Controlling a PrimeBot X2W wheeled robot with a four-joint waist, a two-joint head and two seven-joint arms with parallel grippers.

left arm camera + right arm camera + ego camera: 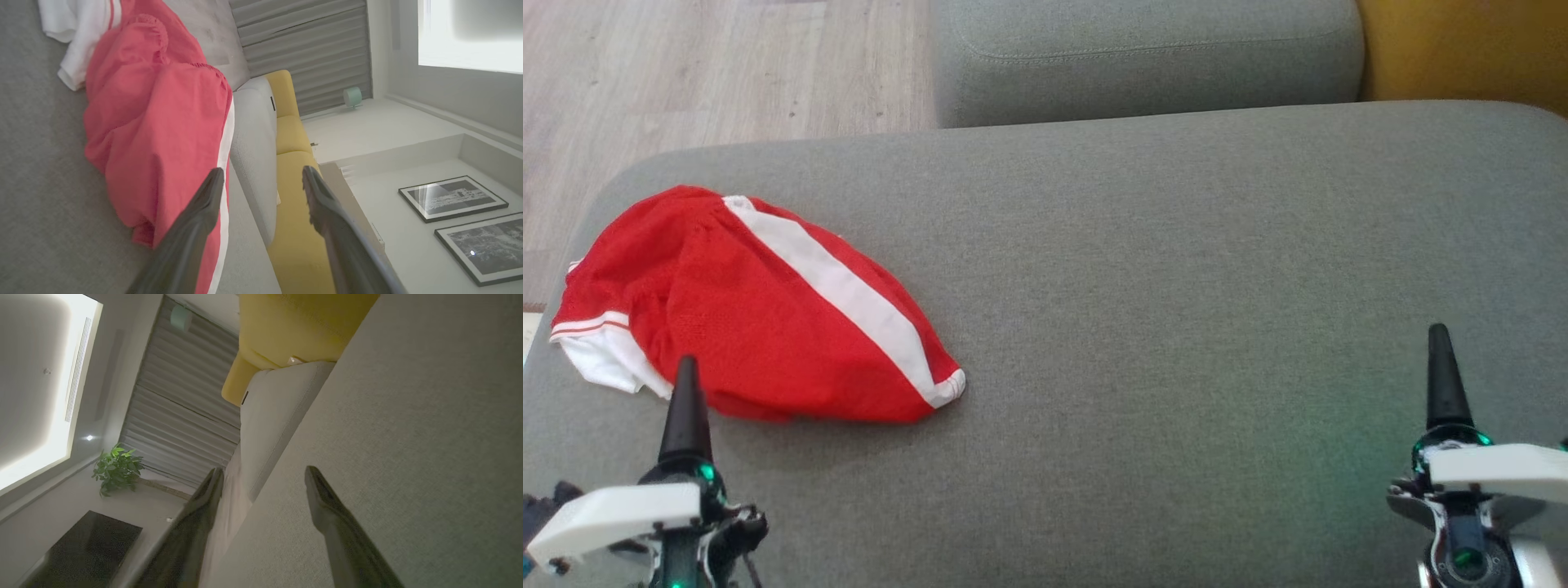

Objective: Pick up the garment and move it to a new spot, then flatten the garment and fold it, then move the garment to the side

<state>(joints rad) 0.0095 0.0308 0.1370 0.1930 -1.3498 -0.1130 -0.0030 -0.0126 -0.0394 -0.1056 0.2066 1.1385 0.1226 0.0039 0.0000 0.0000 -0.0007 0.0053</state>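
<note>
Across the broad grey seat cushion (pixel 1176 327), most of the fabric lay bare. The garment (pixel 752 318), red shorts with a white side stripe and white trim, sat in a rumpled heap at the seat's left end, close to its rounded edge. The left tool (pixel 262 171) was just at the heap's near side with its fingers apart and nothing between them. Whether a fingertip touched the cloth could not be told. The right tool (pixel 264 469) was well apart from the garment over bare cushion, its fingers likewise spread and empty.

The pickup looked not yet begun. To do it well, the left tool would probably need to come down on a raised fold near the stripe, not a flat patch. It should pinch through to a single layer if it could, so that the shorts hung open, not balled up. The open middle of the seat looked the natural new spot, within reach of both tools for flattening.

Around the seat were the wooden floor (pixel 686 73) beyond its left edge, a grey back cushion (pixel 1143 57) behind and a yellow cushion (pixel 1462 49) at the far right. Nothing lay between garment and bare seat. The likeliest trouble seemed the nearby edge, where a loose pull could drag cloth towards the floor.
</note>
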